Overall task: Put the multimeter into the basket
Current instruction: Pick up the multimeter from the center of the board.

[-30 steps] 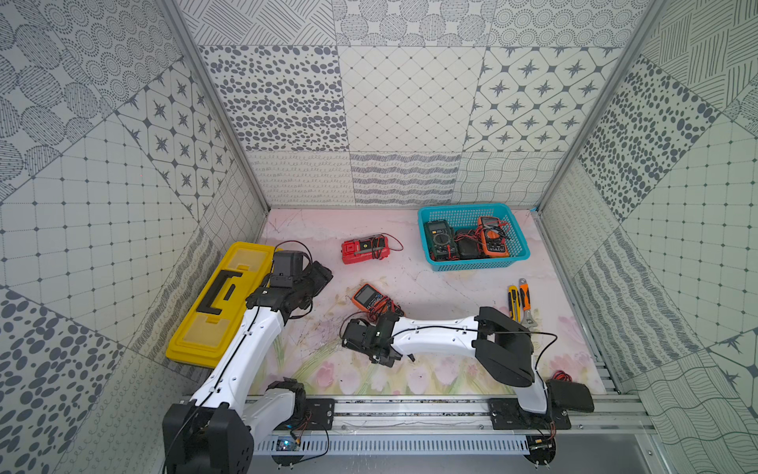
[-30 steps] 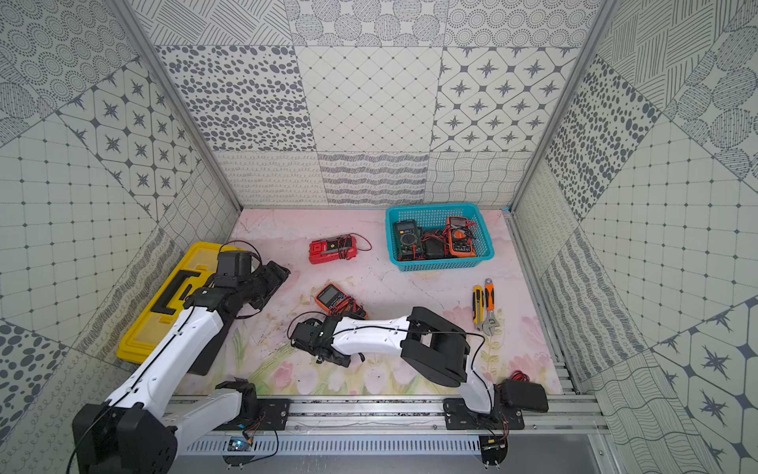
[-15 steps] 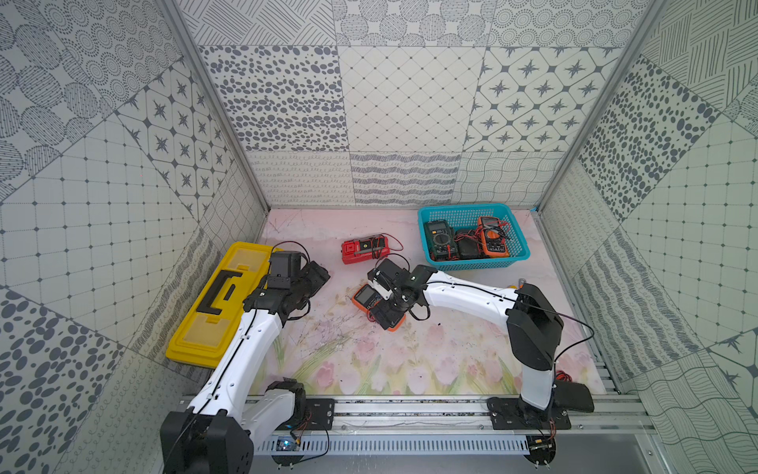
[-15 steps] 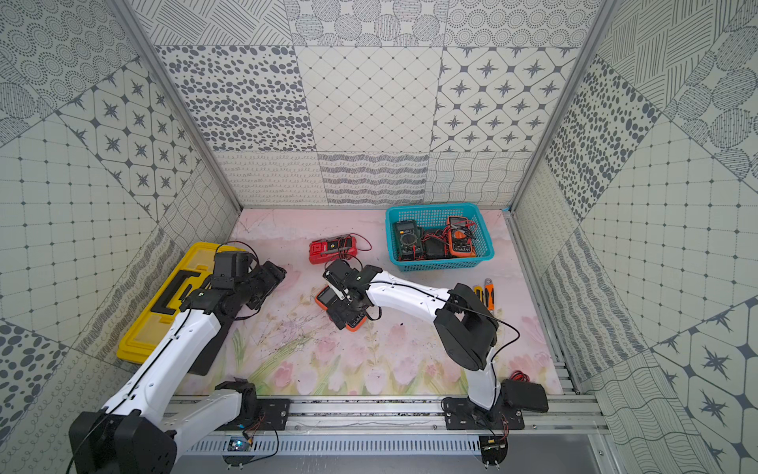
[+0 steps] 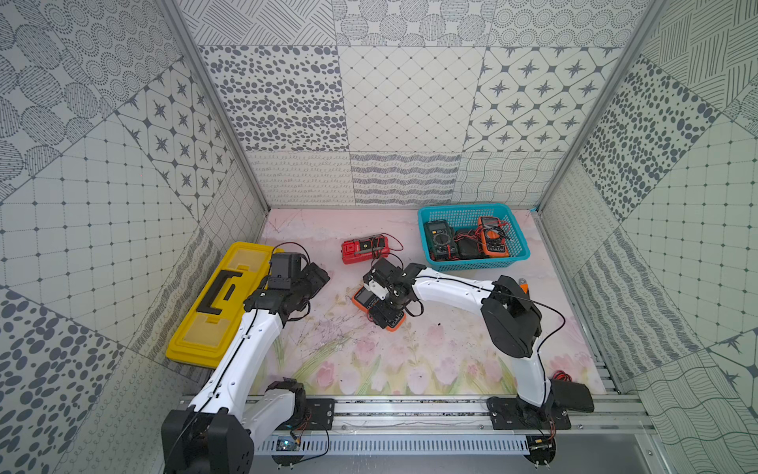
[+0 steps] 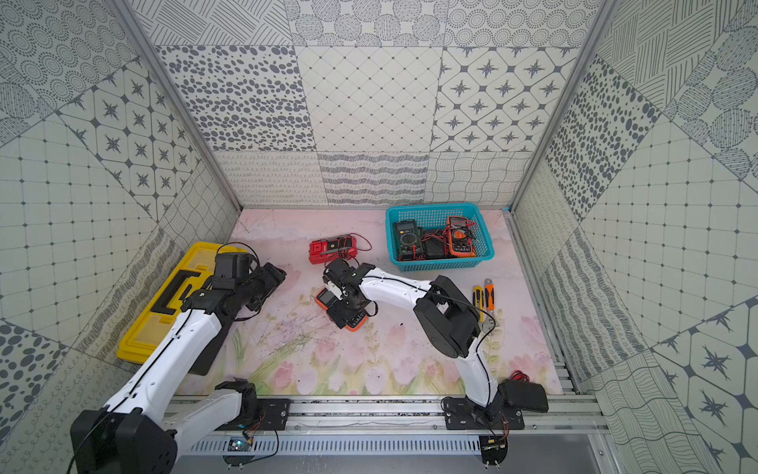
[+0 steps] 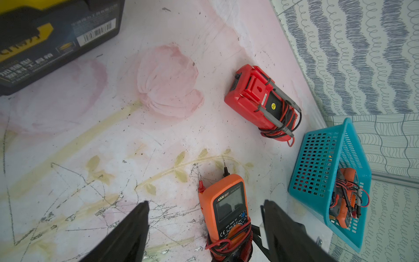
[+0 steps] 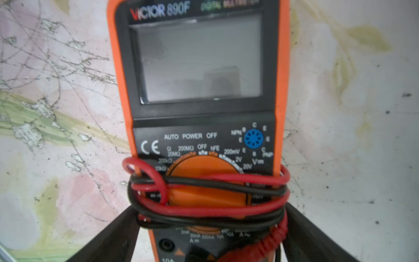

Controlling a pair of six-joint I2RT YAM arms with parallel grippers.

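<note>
The right gripper (image 8: 210, 229) straddles the orange meter (image 8: 199, 68), jaws wide, seemingly not gripping yet. The left gripper (image 7: 205, 202) is wide and idle. Lifting it to the far-right basket (image 5: 471, 210) is left.

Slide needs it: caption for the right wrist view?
Open right tool straddles the orange multimeter, red and black leads wound around it, on the floral mat.
</note>
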